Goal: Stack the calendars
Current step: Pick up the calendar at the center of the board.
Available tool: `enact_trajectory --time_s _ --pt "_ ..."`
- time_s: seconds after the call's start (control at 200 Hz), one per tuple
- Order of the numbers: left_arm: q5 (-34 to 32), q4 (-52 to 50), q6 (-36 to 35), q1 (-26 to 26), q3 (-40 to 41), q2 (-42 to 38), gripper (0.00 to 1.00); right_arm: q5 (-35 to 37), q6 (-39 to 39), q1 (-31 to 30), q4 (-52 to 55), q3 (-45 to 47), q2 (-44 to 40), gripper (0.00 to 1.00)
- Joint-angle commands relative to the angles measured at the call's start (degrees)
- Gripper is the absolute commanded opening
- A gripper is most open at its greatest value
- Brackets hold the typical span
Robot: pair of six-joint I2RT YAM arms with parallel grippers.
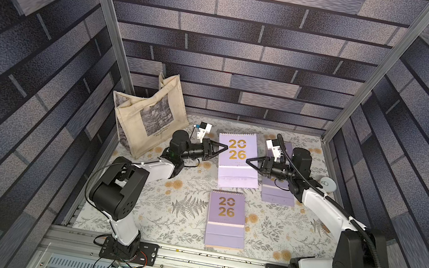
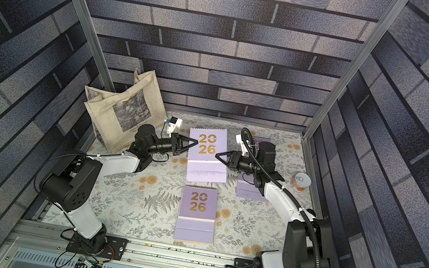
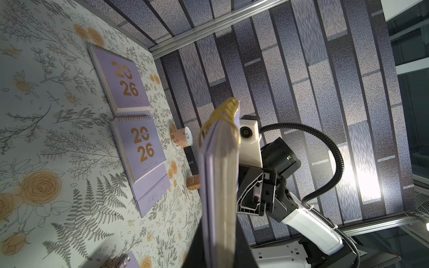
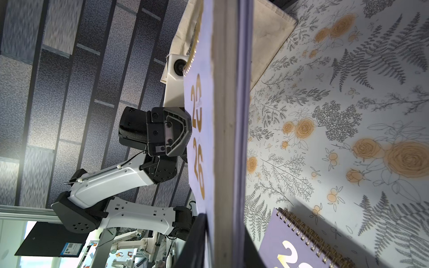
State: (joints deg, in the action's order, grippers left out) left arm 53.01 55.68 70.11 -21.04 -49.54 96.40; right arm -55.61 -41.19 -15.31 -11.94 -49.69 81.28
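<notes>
A lilac calendar (image 1: 236, 156) with a gold "2026" cover hangs above the table at centre back, between both arms. My left gripper (image 1: 225, 149) is shut on its left edge; in the left wrist view that calendar (image 3: 220, 174) runs edge-on out of the jaws. My right gripper (image 1: 248, 161) straddles the opposite edge (image 4: 229, 139) with its jaws slightly open. Another calendar (image 1: 226, 220) lies flat near the front. Under the right arm lie two more calendars (image 3: 120, 79) (image 3: 141, 148), one behind the other.
A beige tote bag (image 1: 147, 117) leans at the back left. A small round can (image 1: 328, 184) stands by the right edge, and a little brown box (image 3: 193, 182) lies near it. A floral cloth (image 1: 183, 203) covers the table, with brick-pattern walls around.
</notes>
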Motion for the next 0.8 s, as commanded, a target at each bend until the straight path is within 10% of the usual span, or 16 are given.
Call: enact_trajectory --time_s 0.0,0.436,0.792 --pt "4.69 1.5 -0.7 -0.21 -1.08 -1.27 0.0 0.15 4.42 0.01 5.43 -3.05 1.49 0.69" --pt "17.08 -31.6 -23.75 1.82 -3.39 -12.86 0.0 -9.49 12.81 7.83 7.77 -2.78 -5.95 0.75" --pt "15.88 -24.0 -18.56 1.5 -2.59 -11.47 0.0 -14.2 12.96 4.66 5.36 1.46 -5.29 0.74"
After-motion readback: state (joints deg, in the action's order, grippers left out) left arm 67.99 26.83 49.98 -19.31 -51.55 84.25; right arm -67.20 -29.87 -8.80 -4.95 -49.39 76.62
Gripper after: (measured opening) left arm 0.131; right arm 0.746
